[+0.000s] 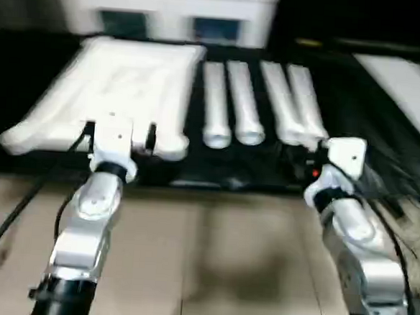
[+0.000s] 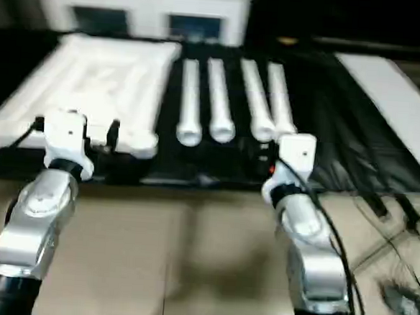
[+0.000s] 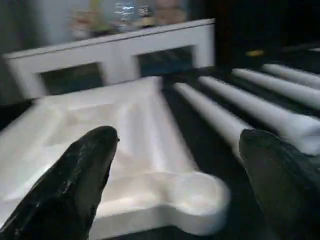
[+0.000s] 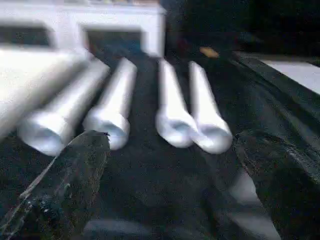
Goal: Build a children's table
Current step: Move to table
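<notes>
Nowhere is readable writing showing; both silver forearms are reaching forward, left pincer [image 3: 175, 165] gaping released over the tabletop [image 1: 121, 86], right pincer [image 4: 170, 165] gaping before four legs [image 4: 172, 107].

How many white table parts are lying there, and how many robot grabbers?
Table top: 1
Table legs: 4
Robot grabbers, left gripper and right gripper: 2
White cabinet behind: 1
Total: 8
</notes>
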Available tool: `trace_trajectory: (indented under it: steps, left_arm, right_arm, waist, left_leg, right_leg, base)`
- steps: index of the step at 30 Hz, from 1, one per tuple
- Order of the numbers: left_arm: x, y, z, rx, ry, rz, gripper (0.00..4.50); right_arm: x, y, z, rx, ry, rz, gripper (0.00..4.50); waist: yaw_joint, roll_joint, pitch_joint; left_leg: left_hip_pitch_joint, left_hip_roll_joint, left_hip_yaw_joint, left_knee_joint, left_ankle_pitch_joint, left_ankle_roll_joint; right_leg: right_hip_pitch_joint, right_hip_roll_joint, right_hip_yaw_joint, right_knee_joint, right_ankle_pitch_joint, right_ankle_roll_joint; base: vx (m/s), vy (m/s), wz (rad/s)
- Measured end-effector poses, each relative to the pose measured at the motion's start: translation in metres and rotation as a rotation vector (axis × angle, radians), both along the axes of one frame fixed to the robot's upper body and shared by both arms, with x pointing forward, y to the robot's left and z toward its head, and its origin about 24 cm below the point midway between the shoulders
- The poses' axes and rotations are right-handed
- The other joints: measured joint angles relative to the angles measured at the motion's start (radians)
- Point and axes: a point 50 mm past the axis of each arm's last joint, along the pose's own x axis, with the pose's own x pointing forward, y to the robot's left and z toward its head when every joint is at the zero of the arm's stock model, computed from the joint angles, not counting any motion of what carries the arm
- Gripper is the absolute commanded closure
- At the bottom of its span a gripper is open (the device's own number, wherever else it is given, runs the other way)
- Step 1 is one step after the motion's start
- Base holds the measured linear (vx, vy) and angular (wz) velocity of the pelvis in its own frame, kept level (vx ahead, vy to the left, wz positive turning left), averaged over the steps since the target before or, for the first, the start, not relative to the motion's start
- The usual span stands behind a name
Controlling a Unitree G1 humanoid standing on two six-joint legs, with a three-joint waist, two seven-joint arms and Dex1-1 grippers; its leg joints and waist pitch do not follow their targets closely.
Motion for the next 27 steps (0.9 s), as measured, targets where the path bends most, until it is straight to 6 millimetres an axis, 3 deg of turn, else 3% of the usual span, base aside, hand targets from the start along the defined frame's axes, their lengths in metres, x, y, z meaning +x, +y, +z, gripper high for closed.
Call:
trace_trajectory:
  steps: [1, 2, 3, 4, 5, 6, 7, 8, 9, 10, 11, 12, 13, 16, 21, 24, 25, 27]
  left_arm:
    - [-0.002, 0.002, -0.004, 0.018, 0.014, 0.004, 0.11]
    - [-0.002, 0.004, -0.004, 0.029, 0.011, 0.012, 0.11]
    - [-0.002, 0.006, 0.0, 0.025, -0.003, 0.025, 0.11]
    - [-0.002, 0.01, 0.0, 0.016, -0.007, 0.053, 0.11]
    - [-0.002, 0.014, -0.001, 0.015, -0.003, 0.069, 0.11]
    - [-0.003, 0.016, -0.001, 0.019, -0.002, 0.08, 0.11]
    - [-0.003, 0.02, 0.001, 0.032, -0.006, 0.093, 0.11]
    - [-0.003, 0.024, 0.003, 0.038, -0.015, 0.106, 0.11]
    - [-0.004, 0.026, 0.005, 0.041, -0.024, 0.112, 0.11]
    - [-0.005, 0.026, 0.006, 0.043, -0.032, 0.112, 0.11]
    - [-0.006, 0.025, 0.006, 0.044, -0.032, 0.109, 0.11]
    - [-0.008, 0.022, 0.005, 0.037, -0.028, 0.103, 0.11]
    - [-0.009, 0.015, 0.002, 0.033, -0.013, 0.071, 0.11]
    - [-0.01, 0.01, 0.001, 0.03, 0.006, 0.042, 0.11]
    - [-0.01, 0.01, 0.001, -0.002, 0.013, 0.021, 0.11]
    - [-0.012, 0.011, -0.002, -0.014, 0.019, 0.027, 0.11]
    - [-0.013, 0.012, -0.004, -0.011, 0.021, 0.03, 0.11]
    - [-0.015, 0.013, -0.008, -0.006, 0.038, 0.031, 0.11]
  right_arm:
    - [0.0, -0.001, -0.003, -0.029, 0.011, -0.018, 0.0]
    - [0.001, 0.001, -0.002, -0.035, 0.005, -0.012, 0.0]
    - [0.001, 0.003, -0.002, -0.038, -0.001, -0.007, 0.0]
    - [0.0, 0.007, -0.006, -0.037, 0.013, 0.002, 0.0]
    - [-0.001, 0.012, -0.008, -0.033, 0.021, 0.02, 0.0]
    - [-0.001, 0.016, -0.008, -0.03, 0.022, 0.034, 0.0]
    - [-0.001, 0.021, -0.008, -0.02, 0.021, 0.05, 0.0]
    - [0.0, 0.023, -0.007, -0.013, 0.015, 0.058, 0.0]
    - [0.001, 0.024, -0.004, -0.012, 0.005, 0.063, 0.0]
    - [0.002, 0.025, -0.001, -0.011, -0.014, 0.069, 0.0]
    - [0.002, 0.025, 0.0, -0.01, -0.023, 0.07, 0.0]
    - [0.0, 0.022, -0.002, -0.011, -0.016, 0.061, 0.0]
    - [-0.003, 0.016, -0.009, -0.01, 0.011, 0.037, 0.0]
    - [-0.005, 0.01, -0.014, -0.002, 0.03, 0.014, 0.0]
    - [-0.005, 0.01, -0.013, 0.006, 0.023, 0.014, 0.0]
    - [-0.005, 0.01, -0.012, 0.007, 0.023, 0.017, 0.0]
    - [-0.005, 0.011, -0.012, 0.009, 0.023, 0.021, 0.0]
    - [-0.005, 0.011, -0.012, 0.01, 0.02, 0.021, 0.0]
  waist:
    - [-0.002, 0.0, 0.001]
    - [-0.009, 0.011, 0.0]
    - [-0.023, 0.031, -0.001]
    - [-0.045, 0.034, 0.005]
    - [-0.051, 0.038, 0.008]
    - [-0.05, 0.041, 0.009]
    - [-0.045, 0.042, 0.009]
    - [-0.04, 0.037, 0.006]
    - [-0.033, 0.031, 0.002]
    - [-0.021, 0.022, -0.003]
    - [-0.015, 0.011, -0.007]
    - [-0.007, 0.016, -0.006]
    - [0.013, 0.016, -0.006]
    - [0.03, 0.016, -0.004]
    - [0.038, 0.021, 0.002]
    - [0.029, 0.028, 0.014]
    - [0.022, 0.034, 0.018]
    - [0.004, 0.037, 0.02]
  left_leg:
    - [-0.004, 0.024, -0.082, 0.035, 0.002, -0.046]
    - [0.006, 0.061, -0.102, -0.026, 0.012, -0.08]
    - [0.011, 0.107, -0.101, -0.088, 0.033, -0.172]
    - [0.006, 0.117, -0.094, -0.092, 0.039, -0.157]
    - [0.006, 0.121, -0.091, -0.101, 0.042, -0.156]
    - [0.009, 0.126, -0.09, -0.108, 0.05, -0.15]
    - [0.01, 0.133, -0.092, -0.121, 0.062, -0.144]
    - [0.008, 0.137, -0.091, -0.131, 0.074, -0.138]
    - [0.004, 0.137, -0.088, -0.138, 0.083, -0.138]
    - [-0.004, 0.134, -0.076, -0.138, 0.093, -0.129]
    - [-0.012, 0.128, -0.068, -0.136, 0.098, -0.124]
    - [-0.019, 0.125, -0.059, -0.137, 0.104, -0.117]
    - [-0.024, 0.119, -0.048, -0.152, 0.11, -0.108]
    - [-0.019, 0.125, -0.036, -0.173, 0.121, -0.125]
    - [0.001, 0.13, -0.031, -0.18, 0.127, -0.14]
    - [0.031, 0.128, -0.03, -0.189, 0.122, -0.136]
    - [0.044, 0.128, -0.032, -0.193, 0.116, -0.136]
    - [0.059, 0.127, -0.035, -0.195, 0.106, -0.134]
  right_leg:
    - [0.006, -0.023, -0.007, -0.011, 0.013, 0.01]
    - [0.007, -0.027, -0.022, -0.016, 0.02, 0.014]
    - [0.008, -0.022, -0.036, -0.017, 0.024, 0.019]
    - [0.016, -0.013, -0.019, -0.035, 0.019, 0.014]
    - [0.023, 0.003, 0.0, -0.045, 0.015, -0.012]
    - [0.026, 0.018, -0.003, -0.035, 0.005, -0.044]
    - [0.026, 0.043, -0.006, 0.011, -0.003, -0.062]
    - [0.032, 0.063, -0.01, 0.031, -0.007, -0.067]
    - [0.039, 0.073, -0.011, 0.034, -0.01, -0.073]
    - [0.043, 0.07, -0.003, 0.019, -0.038, -0.071]
    - [0.048, 0.06, 0.003, 0.003, -0.054, -0.022]
    - [0.041, 0.057, 0.003, 0.004, -0.049, -0.001]
    - [0.031, 0.051, 0.004, 0.009, -0.048, -0.001]
    - [0.024, 0.05, 0.004, 0.008, -0.04, -0.004]
    - [0.037, 0.05, 0.008, -0.006, -0.038, 0.006]
    - [0.066, 0.049, 0.005, -0.036, -0.039, 0.008]
    - [0.084, 0.049, -0.001, -0.053, -0.039, 0.008]
    - [0.103, 0.048, -0.004, -0.074, -0.039, 0.008]
  base:
    - [-0.06, 0.206, -0.37]
    - [-0.06, 0.206, -0.37]
    - [-0.074, 0.187, -0.05]
    - [-0.064, 0.176, 0.28]
    - [-0.064, 0.176, 0.28]
    - [-0.052, 0.13, 0.2]
    - [-0.043, 0.056, 0.1]
    - [-0.043, 0.056, 0.1]
    - [0.0, 0.0, 0.0]
    - [-0.051, -0.044, 0.0]
    - [-0.051, -0.044, 0.0]
    - [-0.072, -0.052, -0.04]
    - [-0.065, -0.077, 0.02]
    - [-0.063, -0.057, 0.02]
    - [-0.023, -0.006, 0.0]
    - [-0.012, 0.044, -0.05]
    - [0.0, 0.0, 0.0]
    - [0.054, 0.072, -0.2]
